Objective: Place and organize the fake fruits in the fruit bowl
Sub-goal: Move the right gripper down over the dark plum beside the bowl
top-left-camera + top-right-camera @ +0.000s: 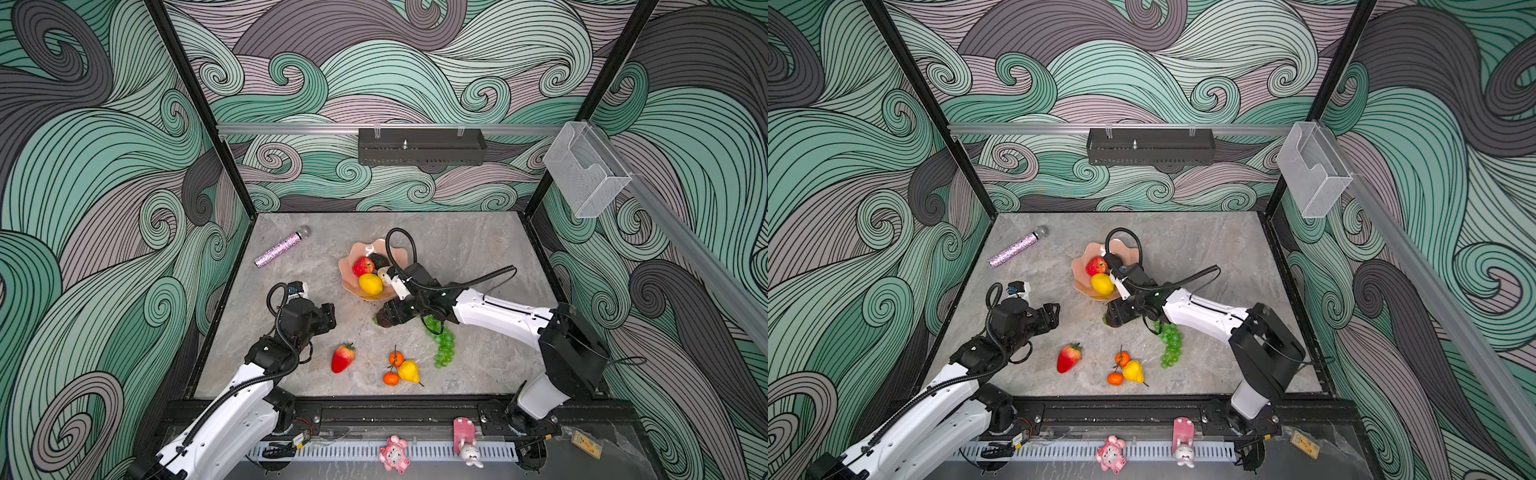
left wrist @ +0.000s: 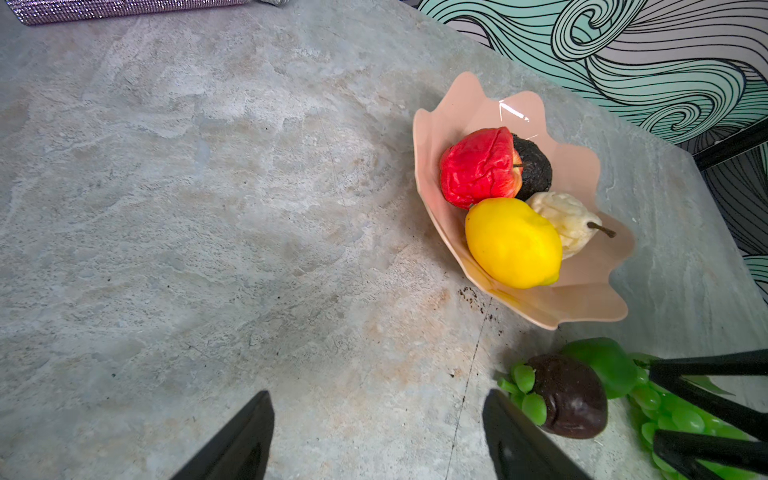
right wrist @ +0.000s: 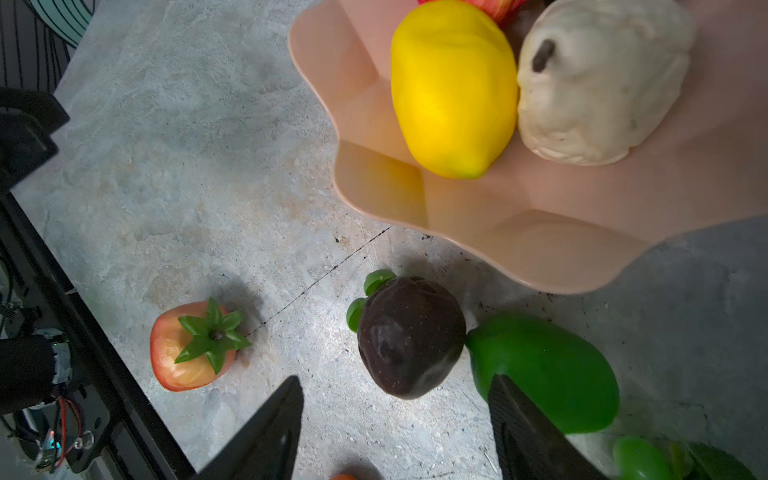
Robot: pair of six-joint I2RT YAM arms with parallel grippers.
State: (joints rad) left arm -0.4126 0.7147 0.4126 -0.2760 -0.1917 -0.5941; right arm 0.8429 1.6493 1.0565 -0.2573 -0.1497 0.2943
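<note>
We see the fruit bowl [image 1: 353,254] mid-table, holding a red apple [image 1: 363,266], lemon [image 1: 370,284], cream pear [image 2: 565,220] and dark avocado [image 2: 534,170]. Near its 6 o'clock a mangosteen lies on the table [image 1: 457,249] beside a green fruit [image 3: 544,374], perhaps a lime. Our right gripper [image 3: 395,377] hovers there, jaws apart, gripping nothing. The left gripper [image 2: 378,401], at the bowl's 7 o'clock, is spread and empty. The strawberry [image 1: 343,358] lies toward the table's 7 o'clock.
</note>
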